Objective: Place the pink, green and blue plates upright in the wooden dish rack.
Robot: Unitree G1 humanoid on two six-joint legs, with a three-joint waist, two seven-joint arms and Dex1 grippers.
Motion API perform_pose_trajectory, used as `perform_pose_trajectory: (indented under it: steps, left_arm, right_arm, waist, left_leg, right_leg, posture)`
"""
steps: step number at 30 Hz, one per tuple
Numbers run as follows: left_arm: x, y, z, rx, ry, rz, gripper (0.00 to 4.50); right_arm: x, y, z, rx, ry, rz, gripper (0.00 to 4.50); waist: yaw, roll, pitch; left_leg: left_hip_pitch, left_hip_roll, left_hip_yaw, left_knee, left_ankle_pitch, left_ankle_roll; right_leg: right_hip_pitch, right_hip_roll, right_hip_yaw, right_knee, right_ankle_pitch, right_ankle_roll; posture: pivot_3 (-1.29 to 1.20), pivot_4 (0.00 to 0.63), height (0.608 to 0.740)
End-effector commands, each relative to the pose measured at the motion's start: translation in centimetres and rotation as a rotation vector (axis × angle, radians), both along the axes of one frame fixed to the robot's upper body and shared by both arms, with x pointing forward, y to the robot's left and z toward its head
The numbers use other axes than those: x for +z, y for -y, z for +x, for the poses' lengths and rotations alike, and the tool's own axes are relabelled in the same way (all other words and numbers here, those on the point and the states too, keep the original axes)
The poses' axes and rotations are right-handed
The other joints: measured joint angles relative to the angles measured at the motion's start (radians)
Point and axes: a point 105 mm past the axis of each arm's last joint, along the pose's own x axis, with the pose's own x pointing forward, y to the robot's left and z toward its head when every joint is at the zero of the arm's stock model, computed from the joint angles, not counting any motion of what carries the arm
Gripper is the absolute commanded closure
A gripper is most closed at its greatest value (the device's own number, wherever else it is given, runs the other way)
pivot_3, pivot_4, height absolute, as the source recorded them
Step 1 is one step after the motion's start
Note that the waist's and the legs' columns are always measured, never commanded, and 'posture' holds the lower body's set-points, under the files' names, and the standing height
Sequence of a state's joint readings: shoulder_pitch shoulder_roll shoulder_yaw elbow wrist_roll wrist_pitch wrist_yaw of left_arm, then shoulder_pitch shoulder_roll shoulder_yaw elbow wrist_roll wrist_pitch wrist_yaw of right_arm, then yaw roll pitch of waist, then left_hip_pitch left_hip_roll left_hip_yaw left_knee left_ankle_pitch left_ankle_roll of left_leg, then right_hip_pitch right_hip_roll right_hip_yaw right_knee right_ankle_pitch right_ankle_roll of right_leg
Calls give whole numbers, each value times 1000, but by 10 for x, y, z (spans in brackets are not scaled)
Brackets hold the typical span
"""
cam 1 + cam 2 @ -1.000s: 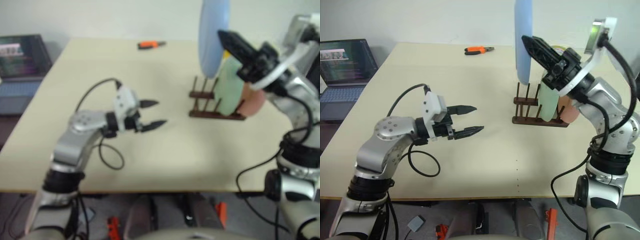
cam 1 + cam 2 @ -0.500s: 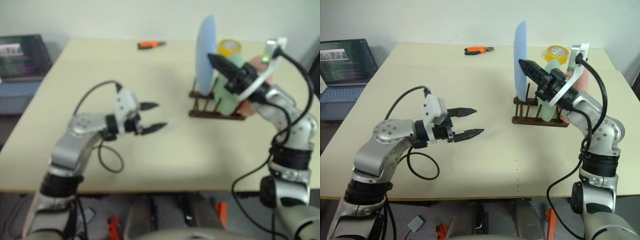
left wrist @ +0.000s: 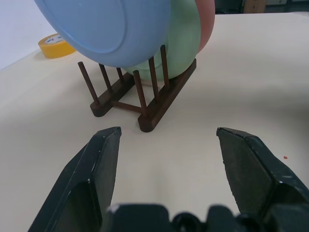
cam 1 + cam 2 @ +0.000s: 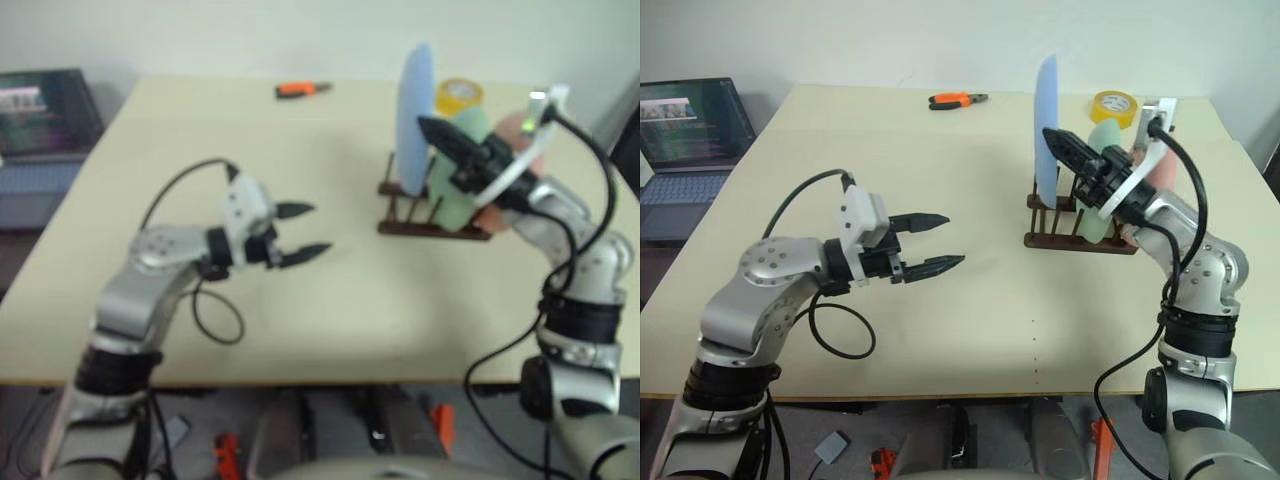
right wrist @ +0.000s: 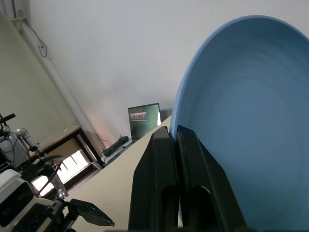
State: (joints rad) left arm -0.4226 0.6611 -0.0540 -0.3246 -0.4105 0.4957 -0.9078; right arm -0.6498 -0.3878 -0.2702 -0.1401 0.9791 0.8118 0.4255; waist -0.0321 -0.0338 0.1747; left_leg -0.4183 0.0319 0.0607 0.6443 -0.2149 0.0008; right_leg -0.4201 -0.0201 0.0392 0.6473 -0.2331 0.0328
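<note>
The wooden dish rack (image 4: 1080,240) stands right of the table's middle. A mint green plate (image 4: 1102,190) and a pale pink plate (image 4: 1162,172) stand upright in it. At the rack's left end the light blue plate (image 4: 1045,95) stands on edge, its lower rim down among the pegs. My right gripper (image 4: 1052,138) is shut on that plate's rim; the right wrist view shows both fingers (image 5: 159,159) clamped on the blue plate (image 5: 251,121). My left gripper (image 4: 940,242) hovers open and holds nothing, left of the rack (image 3: 145,101) and pointing at it.
A yellow tape roll (image 4: 1114,105) lies behind the rack. Orange-handled pliers (image 4: 958,100) rest near the table's far edge. A laptop (image 4: 690,125) sits off the table to the left. Bare tabletop (image 4: 1020,330) spreads between my left gripper and the rack.
My right gripper has come down with the blue plate, lowering it from above the rack into the rack's left end. The left arm has stayed still.
</note>
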Motion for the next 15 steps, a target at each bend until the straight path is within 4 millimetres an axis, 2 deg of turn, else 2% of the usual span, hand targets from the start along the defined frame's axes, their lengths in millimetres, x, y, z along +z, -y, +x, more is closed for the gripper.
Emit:
perform_pose_trajectory:
  steps: [1, 9, 12, 15]
  left_arm:
    - [11, 0, -5, -14, 45, -3, 996]
    - [11, 0, -4, -14, 45, 0, 996]
    - [11, -1, -3, -12, 45, 1, 996]
    - [11, 0, -4, -13, 46, 0, 996]
  right_arm:
    - [9, 5, 0, -26, 44, 23, 4462]
    - [3, 7, 5, -47, 21, 6, 4462]
    - [3, 7, 6, -48, 11, 12, 3865]
    - [3, 8, 8, -61, 15, 5, 2878]
  waist:
    - [0, 0, 0]
    - [0, 0, 0]
    - [0, 0, 0]
    - [0, 0, 0]
  left_leg:
    - [0, 0, 0, 0, 0, 0]
    - [0, 0, 0, 0, 0, 0]
    - [0, 0, 0, 0, 0, 0]
    - [0, 0, 0, 0, 0, 0]
  right_leg:
    - [0, 0, 0, 0, 0, 0]
    - [0, 0, 0, 0, 0, 0]
    - [0, 0, 0, 0, 0, 0]
    - [0, 0, 0, 0, 0, 0]
  posture:
    - [0, 150, 740]
    - [0, 150, 740]
    - [0, 150, 740]
    - [0, 150, 740]
